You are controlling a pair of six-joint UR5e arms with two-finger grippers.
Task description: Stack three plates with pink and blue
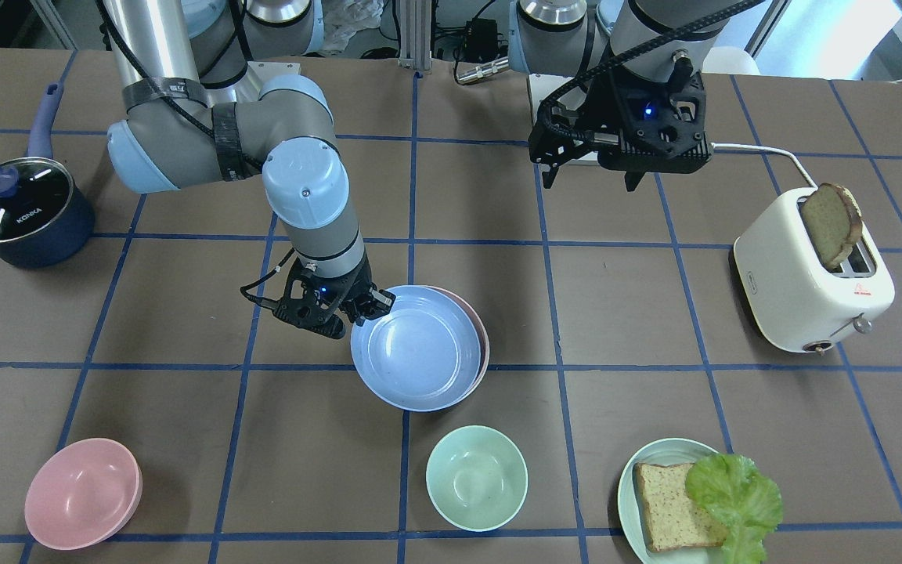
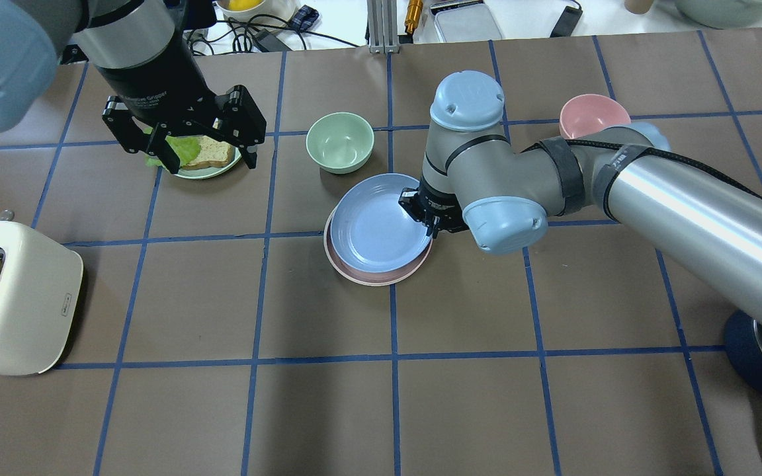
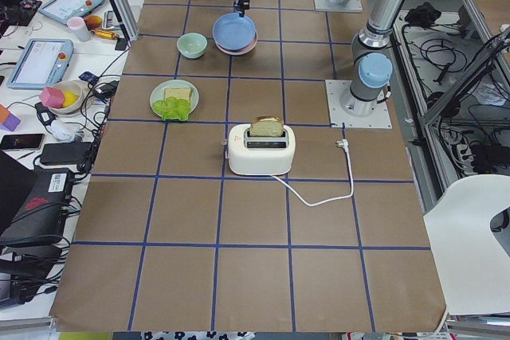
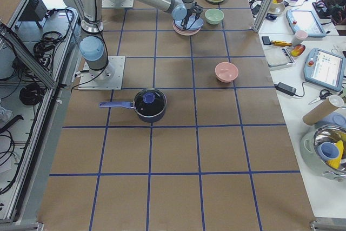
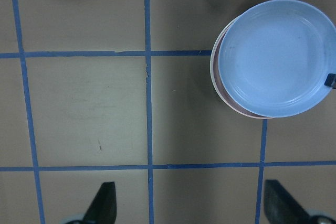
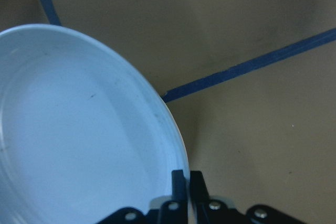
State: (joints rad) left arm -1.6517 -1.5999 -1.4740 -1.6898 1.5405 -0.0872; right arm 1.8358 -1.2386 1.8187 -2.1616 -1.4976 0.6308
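Right gripper (image 1: 373,301): pinching the right rim of the blue plate (image 2: 378,221), fingers almost together with the rim between them.
Blue plate: mid-table, held over the pink plate (image 2: 371,277), shifted to the far right of it. Lifted off it.
Pink plate: flat on the table (image 2: 487,396), showing only as a crescent on the near-left side under the blue one. A paler edge runs along the outside of that crescent; cannot tell whether that is a separate plate.
Left gripper (image 5: 189,192): spread wide, holding nothing, high above the table on the left, well apart from the plates.
Mint bowl (image 2: 340,141): just beyond the stack on the far-left side, apart from it, upright.
Pink bowl (image 2: 586,116): far right, upright.
Mint plate (image 1: 635,470): far left, carrying a bread slice (image 1: 670,505) with lettuce (image 1: 737,489) lapping its edge.
Toaster (image 1: 803,290): near left, a second slice (image 1: 831,223) standing up out of its slot.
Saucepan (image 1: 24,215): near right, dark blue, glass lid on.
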